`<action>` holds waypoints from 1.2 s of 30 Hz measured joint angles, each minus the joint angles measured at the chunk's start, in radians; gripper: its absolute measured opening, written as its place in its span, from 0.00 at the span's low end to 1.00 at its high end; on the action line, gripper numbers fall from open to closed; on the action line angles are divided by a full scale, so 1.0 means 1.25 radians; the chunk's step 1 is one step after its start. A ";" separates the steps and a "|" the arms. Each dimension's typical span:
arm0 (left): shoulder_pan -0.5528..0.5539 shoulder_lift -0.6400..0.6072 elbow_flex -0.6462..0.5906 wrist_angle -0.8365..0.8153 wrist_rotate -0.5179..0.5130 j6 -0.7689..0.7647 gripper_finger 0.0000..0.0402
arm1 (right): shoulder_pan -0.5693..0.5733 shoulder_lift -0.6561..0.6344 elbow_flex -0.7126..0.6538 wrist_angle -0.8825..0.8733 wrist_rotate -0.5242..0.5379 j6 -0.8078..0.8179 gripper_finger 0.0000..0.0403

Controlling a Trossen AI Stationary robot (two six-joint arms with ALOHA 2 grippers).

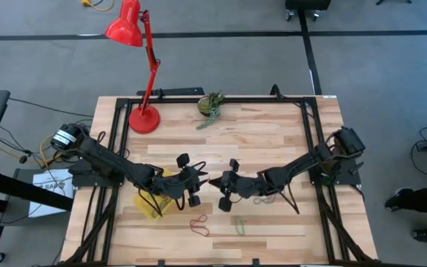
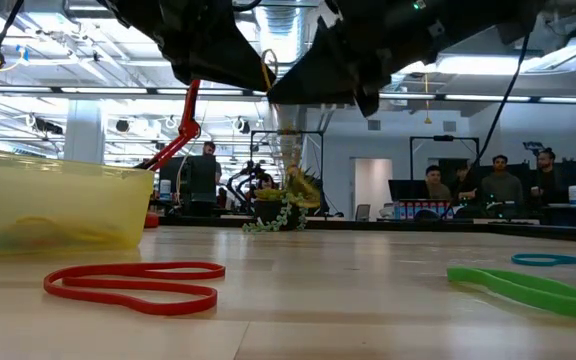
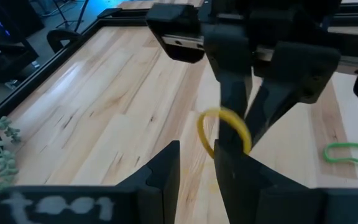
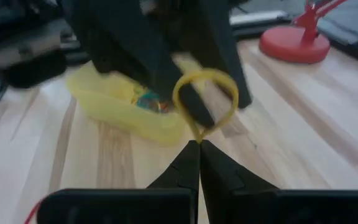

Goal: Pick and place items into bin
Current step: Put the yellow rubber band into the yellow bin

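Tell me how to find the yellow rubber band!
Look at the middle of the wooden table, where the two black robot arms meet tip to tip. The right gripper is pinching a yellow rubber band there, and the loop hangs over one finger of the left gripper. It is the only band up in the air; the red band and green band lie flat.

The only legible text is a label on the left gripper, reading roughly "t001". A white paper sheet [image 1: 50,182] lying off the left edge of the light wooden slatted bench [image 1: 273,141] carries dark printing, too small to make out.
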 joint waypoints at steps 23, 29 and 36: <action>0.001 0.000 0.000 0.000 -0.014 -0.004 0.22 | -0.029 0.000 0.000 0.060 -0.148 -0.077 0.00; 0.001 0.000 0.000 0.000 -0.014 -0.004 0.22 | -0.025 0.000 0.000 0.056 -0.150 -0.078 0.00; 0.001 0.000 0.000 0.000 -0.015 -0.003 0.22 | -0.028 0.000 0.000 0.052 -0.150 -0.078 0.00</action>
